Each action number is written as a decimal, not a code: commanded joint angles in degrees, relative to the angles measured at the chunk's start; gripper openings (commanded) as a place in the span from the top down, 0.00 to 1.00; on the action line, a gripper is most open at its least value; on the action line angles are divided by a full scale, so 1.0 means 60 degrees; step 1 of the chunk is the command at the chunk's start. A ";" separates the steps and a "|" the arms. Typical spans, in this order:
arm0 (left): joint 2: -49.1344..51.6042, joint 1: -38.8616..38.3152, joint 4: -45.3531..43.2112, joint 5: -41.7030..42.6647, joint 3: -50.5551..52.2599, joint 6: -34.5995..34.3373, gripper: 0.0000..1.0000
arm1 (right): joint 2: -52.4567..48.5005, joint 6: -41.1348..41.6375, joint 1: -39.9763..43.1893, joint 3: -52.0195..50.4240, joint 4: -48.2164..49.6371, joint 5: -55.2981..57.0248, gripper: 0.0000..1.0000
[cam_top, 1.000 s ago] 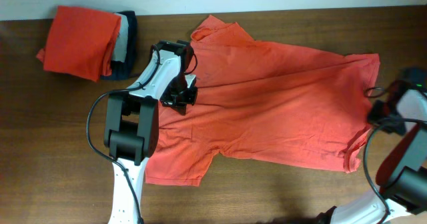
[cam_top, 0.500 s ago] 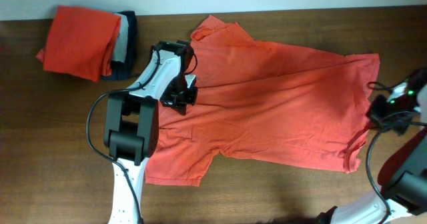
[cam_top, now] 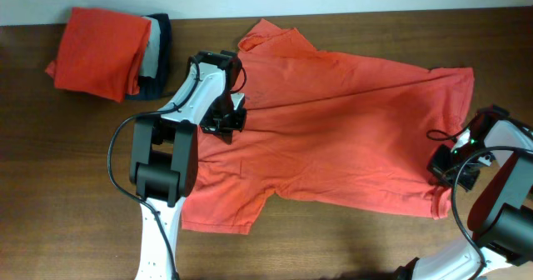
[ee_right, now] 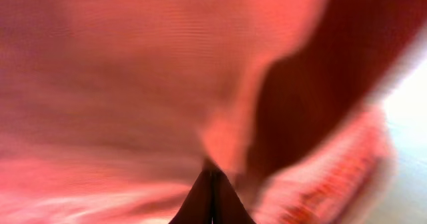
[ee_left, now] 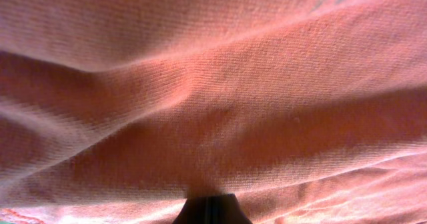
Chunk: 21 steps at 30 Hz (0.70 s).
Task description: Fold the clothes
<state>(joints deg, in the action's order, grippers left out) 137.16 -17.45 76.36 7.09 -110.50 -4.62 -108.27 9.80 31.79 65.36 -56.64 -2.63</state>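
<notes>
Across the middle of the table (cam_top: 333, 247) lies the coral-red T-shirt (cam_top: 350, 122), spread nearly flat with a plain face up. Its neck end points toward the left edge and its hem toward the right edge. One sleeve reaches up to the far edge, and the other hangs toward the near edge just beside my left arm (cam_top: 166, 155). Long shallow creases run along the body, and the hem corner nearest the near-right corner is rumpled.

My left gripper (cam_top: 226, 117) sits on the shirt at its neck end, between the two sleeves. In the left wrist view the fingers (ee_left: 197, 211) are drawn together into one dark wedge, cloth fills everything above them, and ridges of the knit run across the frame; I read that as a pinch on the fabric.

My right gripper (cam_top: 445, 165) is down on the hem, close to the right edge and toward the near side. The right wrist view is badly blurred, but the fingers (ee_right: 200, 207) meet in a point with a fold of red cloth rising from the tip, so they seem to be shut and only pushing against the hem.

In the far-left corner, well apart from the shirt, a folded orange garment (cam_top: 100, 51) rests on the grey and navy garments (cam_top: 154, 55).
</notes>
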 commanded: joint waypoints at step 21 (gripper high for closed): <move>0.0455 0.0831 -0.0138 -0.0324 0.0372 -0.0127 0.99 | 0.0076 -0.0452 0.1716 0.1800 -0.2113 -0.2306 0.96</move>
<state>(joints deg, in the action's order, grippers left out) 137.16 -13.37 76.88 9.30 -110.04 -4.62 -108.33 12.16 42.24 75.09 -67.02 0.56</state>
